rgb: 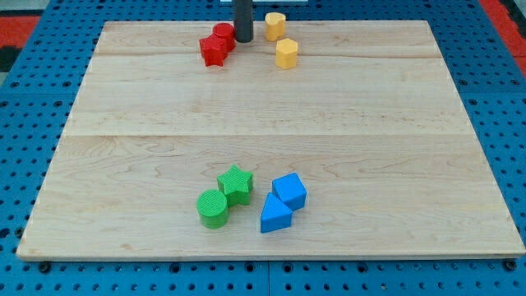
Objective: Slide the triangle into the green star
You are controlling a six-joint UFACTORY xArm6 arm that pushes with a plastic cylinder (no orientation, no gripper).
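Blue triangle [275, 215] near green star [237, 183]; wooden board [394, 148] on blue pegboard [493, 49].

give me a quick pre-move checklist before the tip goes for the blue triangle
1. My tip in view: ok, at the view's top between the red blocks and yellow blocks.
2. Blue triangle located: ok, bottom centre.
3. Green star located: ok, left of the triangle, slightly above.
4. Triangle touching the star: not ok, a gap remains.
5. Tip behind the triangle for the push: not ok, far across the board.
6. Blue cube clear of the triangle: not ok, it touches.
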